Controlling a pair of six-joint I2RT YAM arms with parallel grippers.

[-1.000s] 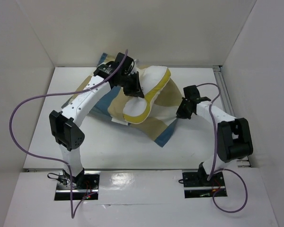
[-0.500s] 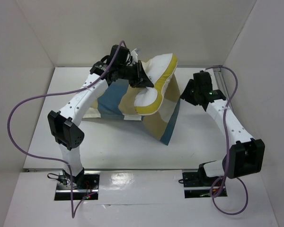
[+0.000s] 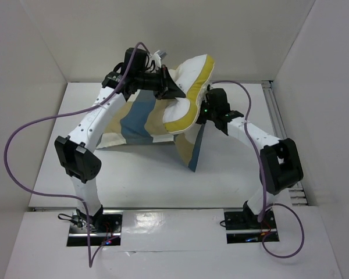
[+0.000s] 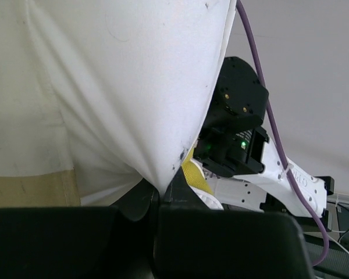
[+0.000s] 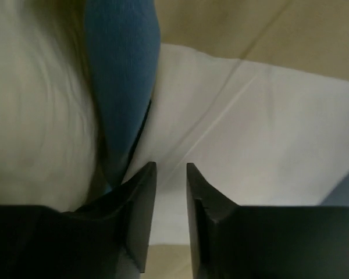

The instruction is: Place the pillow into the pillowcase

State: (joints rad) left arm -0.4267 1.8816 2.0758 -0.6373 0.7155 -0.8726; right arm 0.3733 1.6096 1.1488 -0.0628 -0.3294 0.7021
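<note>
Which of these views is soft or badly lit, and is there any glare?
Top external: sharp and evenly lit, with one glare patch on the glossy near strip. Left wrist: the left gripper's fingers are dark and blurred against bright white cloth. Right wrist: the pillowcase is too close and soft, and the right gripper's fingers are underexposed.

Pillow [image 3: 193,78] up in the air, pillowcase [image 3: 141,119] hanging under it.
High above the table [image 3: 134,168], the left gripper [image 3: 173,90] is clamped where the two meet. The pillow bulges just beyond its tips, the yellow band curling below them, and the pillowcase drapes beneath it to the table. The right gripper [image 3: 205,111] is nosed against the pillow's side, tips hidden.
</note>
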